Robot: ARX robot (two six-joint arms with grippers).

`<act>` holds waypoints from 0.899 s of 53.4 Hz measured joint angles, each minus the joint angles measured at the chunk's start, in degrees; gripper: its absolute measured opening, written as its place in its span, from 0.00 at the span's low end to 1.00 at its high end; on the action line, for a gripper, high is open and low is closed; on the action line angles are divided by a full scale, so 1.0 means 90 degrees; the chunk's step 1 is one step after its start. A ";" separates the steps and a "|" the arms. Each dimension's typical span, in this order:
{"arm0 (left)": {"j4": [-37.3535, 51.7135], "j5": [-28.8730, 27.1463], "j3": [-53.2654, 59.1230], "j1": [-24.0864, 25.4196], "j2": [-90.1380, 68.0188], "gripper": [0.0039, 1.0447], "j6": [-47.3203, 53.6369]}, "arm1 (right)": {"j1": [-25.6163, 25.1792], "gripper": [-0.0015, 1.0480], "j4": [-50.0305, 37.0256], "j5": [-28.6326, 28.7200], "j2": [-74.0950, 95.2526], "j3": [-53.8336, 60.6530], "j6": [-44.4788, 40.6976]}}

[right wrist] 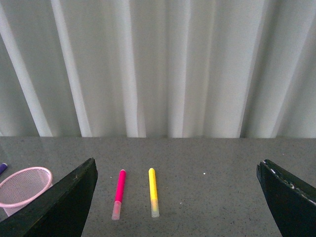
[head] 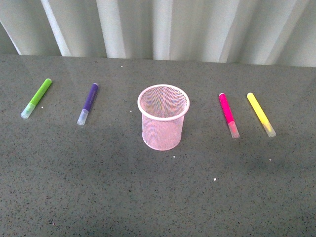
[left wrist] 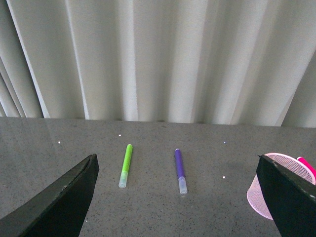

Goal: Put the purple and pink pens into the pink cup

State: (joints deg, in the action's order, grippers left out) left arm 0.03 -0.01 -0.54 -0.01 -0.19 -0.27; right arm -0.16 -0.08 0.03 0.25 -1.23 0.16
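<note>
green mkr point(head: 36, 98) L, yellow mkr point(head: 261, 114) R

purple pen point(head: 87, 102): dark purple, whitish cap, laid flat, cap end nearest, found pretty much straight ahead of the left gripper point(left wrist: 176, 158) | pink pen point(head: 228, 114): magenta, same cap, laid flat, ahead of the right gripper point(right wrist: 176, 162) | pink cup point(head: 163, 117): light pink mesh, stood upright, parked ahead between both grippers

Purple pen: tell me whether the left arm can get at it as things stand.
Probably yes. The purple pen lies alone on the table, apart from the green pen and the cup, nothing over it. The open left tool faces it in the left wrist view.
</note>
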 joint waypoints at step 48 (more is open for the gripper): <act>0.0000 0.0000 0.0000 0.0000 0.0000 0.94 0.0000 | 0.0000 0.93 0.0000 0.0000 0.0000 0.0000 0.0000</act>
State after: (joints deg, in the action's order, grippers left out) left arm 0.03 -0.01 -0.54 -0.01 -0.19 -0.27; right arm -0.16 -0.08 0.03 0.25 -1.23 0.16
